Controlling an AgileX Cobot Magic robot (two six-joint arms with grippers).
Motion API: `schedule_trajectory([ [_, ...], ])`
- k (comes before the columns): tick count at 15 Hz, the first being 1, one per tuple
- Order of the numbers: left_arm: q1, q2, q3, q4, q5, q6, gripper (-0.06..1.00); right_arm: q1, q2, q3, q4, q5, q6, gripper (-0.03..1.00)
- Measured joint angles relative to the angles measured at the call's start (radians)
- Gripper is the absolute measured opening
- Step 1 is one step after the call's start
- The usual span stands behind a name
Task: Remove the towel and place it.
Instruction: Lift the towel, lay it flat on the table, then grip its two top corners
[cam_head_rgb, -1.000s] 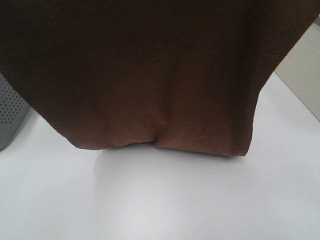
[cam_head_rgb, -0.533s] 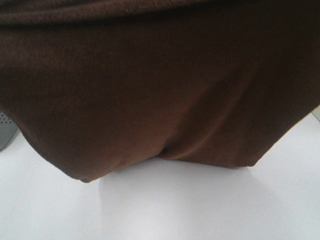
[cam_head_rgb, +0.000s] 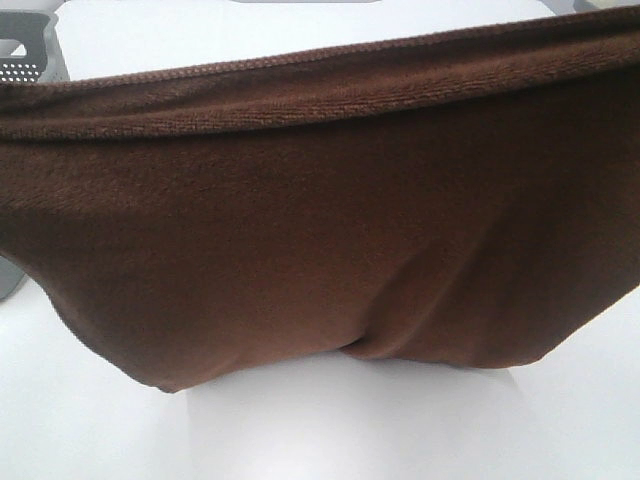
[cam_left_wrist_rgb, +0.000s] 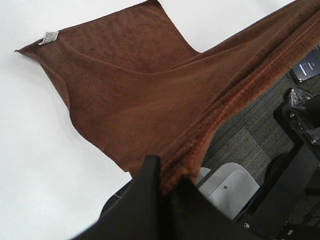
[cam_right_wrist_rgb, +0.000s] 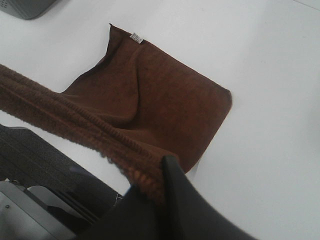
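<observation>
The dark brown towel (cam_head_rgb: 320, 250) hangs stretched between both grippers and fills most of the exterior high view. Its hemmed top edge runs across the upper part of that view. Its lower part lies on the white table (cam_head_rgb: 300, 430). My left gripper (cam_left_wrist_rgb: 165, 180) is shut on one end of the towel's (cam_left_wrist_rgb: 130, 90) top edge. My right gripper (cam_right_wrist_rgb: 160, 185) is shut on the other end of the towel (cam_right_wrist_rgb: 150, 105). The white tag (cam_left_wrist_rgb: 49, 37) sits at a far corner resting on the table, and it also shows in the right wrist view (cam_right_wrist_rgb: 136, 38). Neither gripper shows in the exterior high view.
The grey perforated basket (cam_head_rgb: 25, 60) stands at the far left of the table, partly behind the towel; a corner of it shows in the right wrist view (cam_right_wrist_rgb: 25, 6). Beyond the table's near edge are the floor and the robot base (cam_left_wrist_rgb: 295, 150).
The towel's top edge has come down in the exterior high view, uncovering the table and basket behind it. Its lower edge has spread further toward the front of the table.
</observation>
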Motion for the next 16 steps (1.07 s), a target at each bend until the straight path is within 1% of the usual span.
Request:
schedule_trajectory([
  [4, 0.000, 0.000, 0.010, 0.024, -0.003, 0.004, 0.00, 0.000, 0.000, 0.019, 0.007, -0.003, 0.001, 0.01],
  [6, 0.000, -0.004, 0.067, 0.025, -0.004, 0.018, 0.00, 0.000, -0.006, 0.082, 0.030, -0.004, 0.003, 0.01],
  [9, 0.000, -0.005, 0.179, -0.010, -0.005, 0.047, 0.00, 0.000, -0.025, 0.161, 0.055, -0.005, 0.007, 0.01],
  [14, 0.003, -0.003, 0.259, -0.022, 0.012, 0.107, 0.00, -0.002, -0.025, 0.334, 0.104, -0.008, 0.009, 0.01],
  [16, 0.003, 0.049, 0.296, -0.040, 0.016, 0.142, 0.00, -0.003, -0.018, 0.395, 0.110, -0.010, 0.010, 0.01],
])
